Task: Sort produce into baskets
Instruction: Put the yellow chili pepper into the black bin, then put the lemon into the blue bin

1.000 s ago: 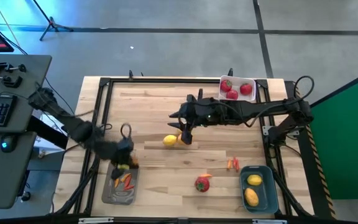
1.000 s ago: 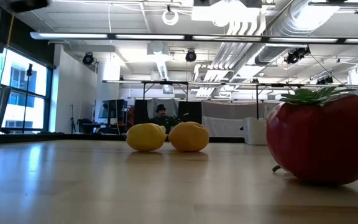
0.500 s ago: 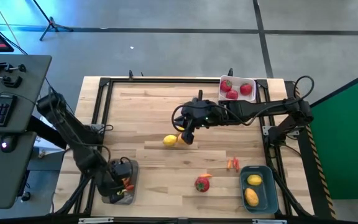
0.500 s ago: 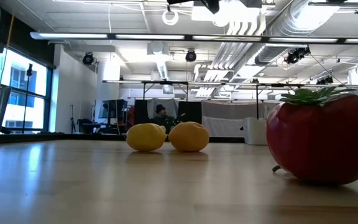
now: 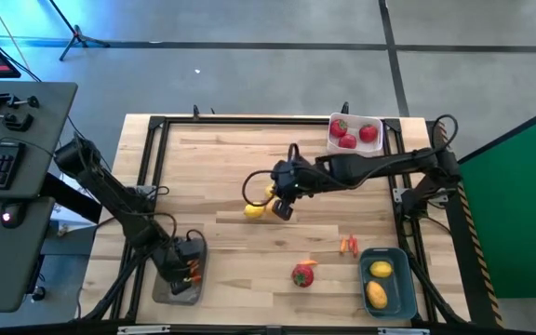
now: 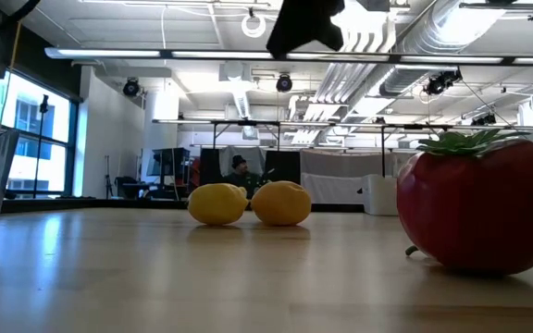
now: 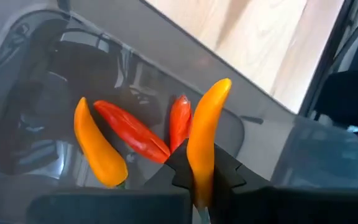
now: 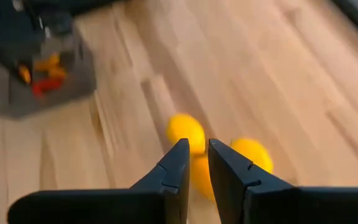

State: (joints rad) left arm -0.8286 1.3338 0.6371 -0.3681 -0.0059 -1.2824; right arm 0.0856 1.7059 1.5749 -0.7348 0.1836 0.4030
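Left wrist view: your left gripper (image 7: 199, 186), fingers clamped on an orange pepper (image 7: 205, 140), over the grey tray (image 5: 180, 279), lower left; release low. Right gripper (image 5: 282, 207), fingers narrowly parted, empty, above two lemons (image 5: 254, 209), mid-tabletop.

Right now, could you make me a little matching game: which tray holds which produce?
Trays:
1. white tray
2. blue tray
3. grey tray

Contents:
A. thin peppers
B. lemons
C. round red fruits

Pairs: 1-C, 2-B, 3-A
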